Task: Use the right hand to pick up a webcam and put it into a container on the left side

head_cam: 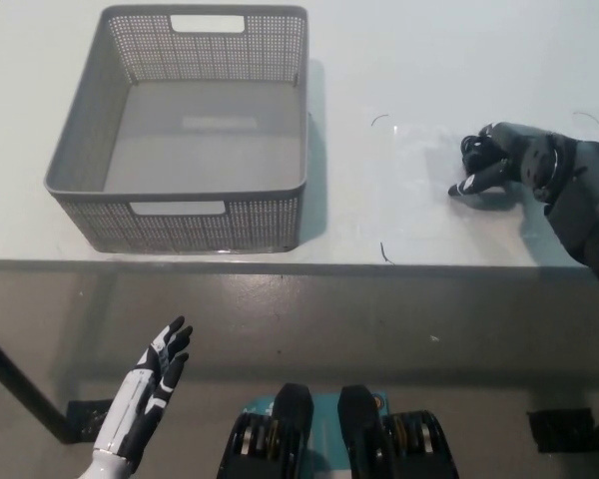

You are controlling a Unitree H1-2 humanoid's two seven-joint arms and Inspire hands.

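The small black webcam (475,150) lies on the white table at the right, mostly covered by my black right hand (507,163). The hand's fingers curl around it from the right, one fingertip (459,188) touching the table just in front of it. The webcam still rests on the table surface. The grey perforated basket (180,222) stands on the left part of the table, with nothing in it. My white left hand (145,392) hangs open below the table's front edge at the lower left.
The table's front edge (299,262) runs across the middle of the picture, with grey floor below it. Two thin dark scraps (379,119) (384,253) lie on the table between basket and webcam.
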